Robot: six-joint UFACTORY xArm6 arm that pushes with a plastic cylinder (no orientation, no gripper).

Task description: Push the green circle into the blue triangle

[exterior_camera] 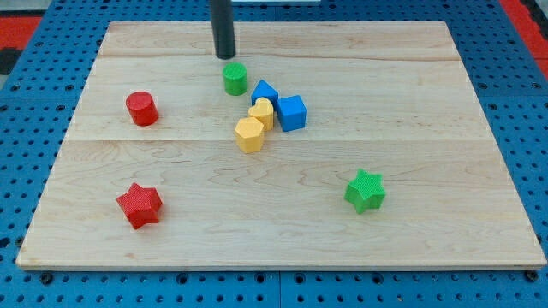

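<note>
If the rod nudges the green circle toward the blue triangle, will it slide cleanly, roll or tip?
The green circle stands squat on its flat end, so it probably slides rather than tips or rolls. My tip sits just above it, slightly left, so an off-centre push may deflect it sideways. The blue triangle is close, lower right.

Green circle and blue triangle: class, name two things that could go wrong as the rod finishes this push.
1. My tip sits toward the view's top-left of the green circle, so an off-centre push might slide it past the blue triangle.
2. The triangle touches a yellow block beside the blue cube; a hard push could scatter that cluster.
</note>
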